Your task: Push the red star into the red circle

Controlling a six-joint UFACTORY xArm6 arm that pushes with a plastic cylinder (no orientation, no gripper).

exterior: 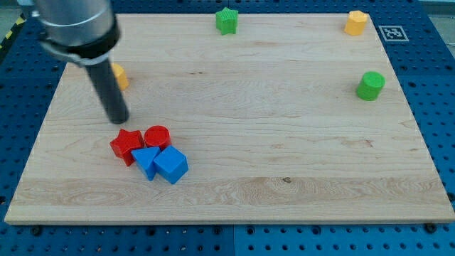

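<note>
Two red blocks touch: red star [126,146] beside red circle [157,136].

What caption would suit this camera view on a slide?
My tip sits just above the red star, which touches the red circle on the wooden board.

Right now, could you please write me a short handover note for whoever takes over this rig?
My tip rests on the board just above the red star, toward the view's top, apart from it.
The red star already touches the red circle on its right; a blue triangle and blue cube sit against them below.
Done: star and circle are together.
Left: probably nothing, perhaps just a check.
</note>
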